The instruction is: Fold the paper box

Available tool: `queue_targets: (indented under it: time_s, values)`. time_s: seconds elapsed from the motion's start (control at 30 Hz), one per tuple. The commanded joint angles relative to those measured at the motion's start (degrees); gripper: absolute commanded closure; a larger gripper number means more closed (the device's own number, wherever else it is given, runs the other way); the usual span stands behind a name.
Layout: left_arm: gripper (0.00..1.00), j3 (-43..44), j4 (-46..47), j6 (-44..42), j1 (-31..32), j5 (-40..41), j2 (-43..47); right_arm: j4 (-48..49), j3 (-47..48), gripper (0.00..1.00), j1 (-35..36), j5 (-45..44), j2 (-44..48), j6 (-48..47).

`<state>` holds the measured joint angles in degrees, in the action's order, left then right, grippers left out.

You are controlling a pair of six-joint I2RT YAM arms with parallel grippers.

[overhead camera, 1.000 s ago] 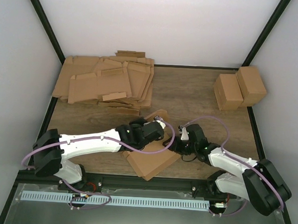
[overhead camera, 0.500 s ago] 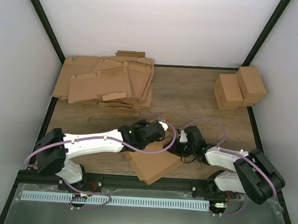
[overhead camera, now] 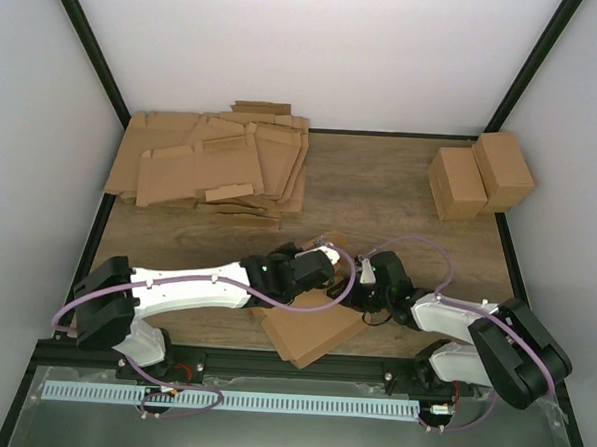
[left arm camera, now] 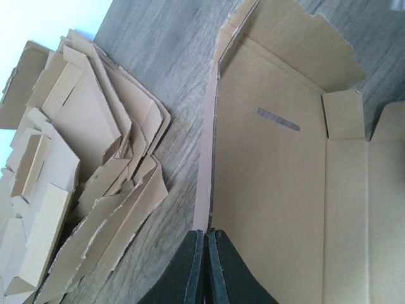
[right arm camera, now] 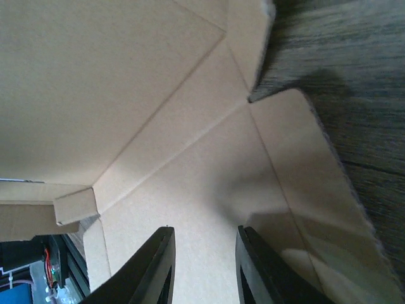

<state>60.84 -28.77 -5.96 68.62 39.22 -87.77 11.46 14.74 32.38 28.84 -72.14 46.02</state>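
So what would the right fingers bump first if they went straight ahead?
Probably the paper box: its brown inner panel lies right ahead of the right fingers, though how close is unclear.

Top view is evenly lit, soft light from above, barely any shadows, white walls [overhead camera: 317, 54] a touch washed out. Left wrist cam is bright, with the top-left corner blown out. Right wrist cam is dimmer and softer: paper box [right arm camera: 158, 126] right up close, its flap shadowing the dark table [right arm camera: 342, 63].
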Motion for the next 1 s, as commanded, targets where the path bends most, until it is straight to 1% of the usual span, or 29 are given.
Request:
queue_targets:
  time_s: [0.0, 0.17, 0.3, 0.53, 0.73, 0.87, 0.97]
  values:
    - [0.96, -0.8, -1.0, 2.6, 2.5, -1.8, -2.5, 0.5, -0.4, 0.72, -0.1, -0.9, 1.7, -0.6]
    - [0.96, -1.2, -2.3, 4.2, 4.4, 1.7, -4.1, 2.6, -1.7, 0.71, -0.1, -0.3, 4.4, 1.9]
    - [0.96, -1.4, -3.1, 5.2, 5.4, 4.4, -5.2, 4.8, -2.7, 0.65, -0.1, -0.7, 10.7, 5.3]
    - [0.96, -0.5, -4.7, 5.5, 6.5, 7.6, -6.3, 6.1, -2.4, 0.57, -0.2, -6.1, 20.2, 13.7]
    - [0.96, -0.2, -4.2, 5.5, 7.2, 8.3, -5.5, 4.5, 1.1, 0.56, -0.3, -8.4, 19.6, 22.1]
    - [0.96, 0.0, -3.9, 5.4, 7.9, 8.5, -5.0, 6.8, 2.5, 0.54, -0.3, -7.0, 18.2, 26.6]
    - [0.96, 0.2, -3.8, 5.2, 8.1, 8.7, -4.6, 8.3, 4.3, 0.54, -0.3, -5.8, 16.1, 27.4]
